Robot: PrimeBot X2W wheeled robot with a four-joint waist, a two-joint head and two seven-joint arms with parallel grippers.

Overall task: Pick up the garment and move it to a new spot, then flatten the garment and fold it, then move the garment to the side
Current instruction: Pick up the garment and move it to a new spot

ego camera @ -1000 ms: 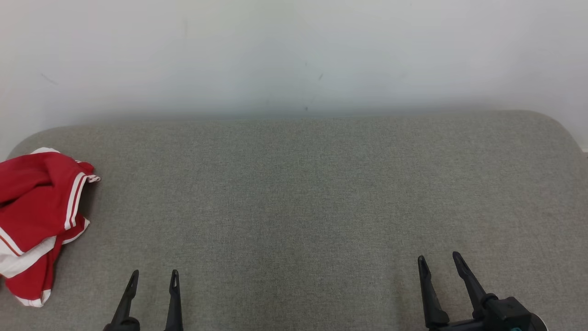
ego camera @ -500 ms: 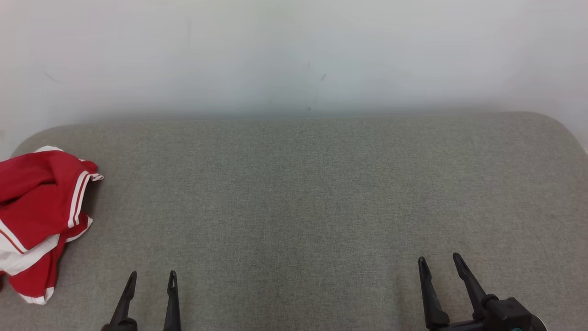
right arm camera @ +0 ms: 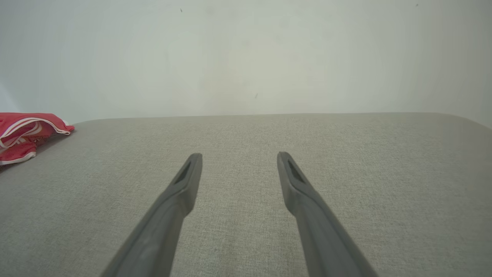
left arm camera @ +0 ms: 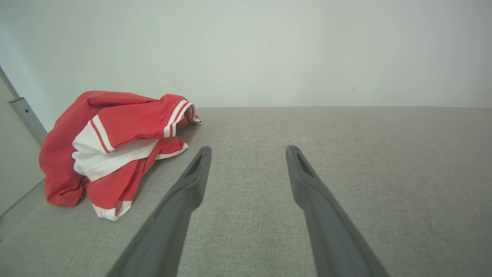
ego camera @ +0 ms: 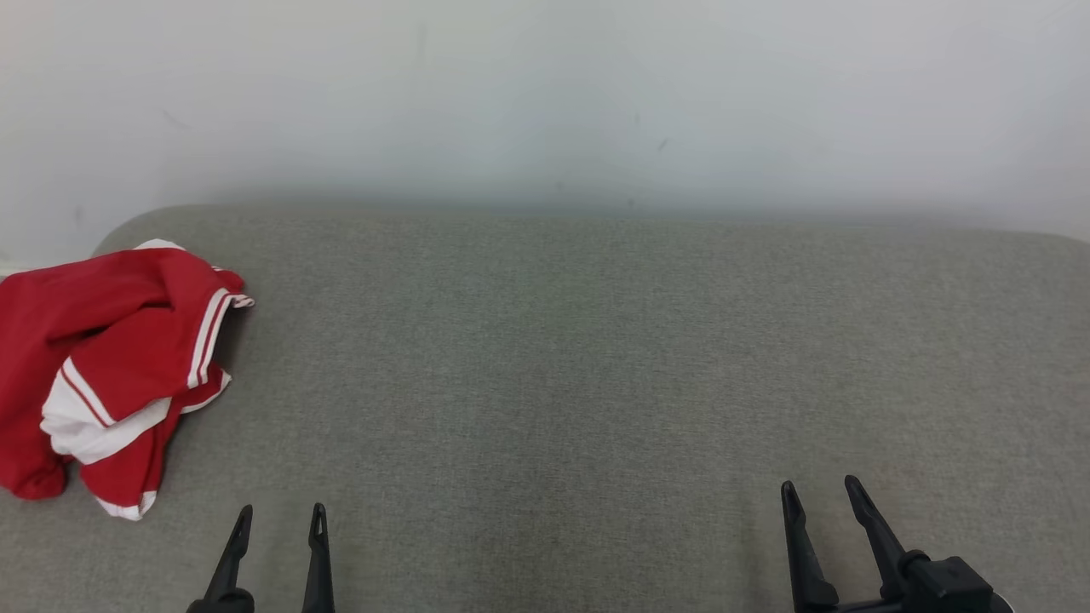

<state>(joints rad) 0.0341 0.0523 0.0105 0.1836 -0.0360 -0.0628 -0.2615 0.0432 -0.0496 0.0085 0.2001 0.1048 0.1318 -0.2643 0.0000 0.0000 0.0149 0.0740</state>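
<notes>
The crumpled red garment (ego camera: 111,366) lies far-left of the left gripper (ego camera: 279,512), the nearer one; the right gripper (ego camera: 822,489) is well apart, both with jaws spread and empty.

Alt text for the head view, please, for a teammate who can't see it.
A crumpled red garment with white trim lies at the far left of a grey fabric surface. The left gripper and right gripper are open and empty at the bottom edge, not touching it.
</notes>
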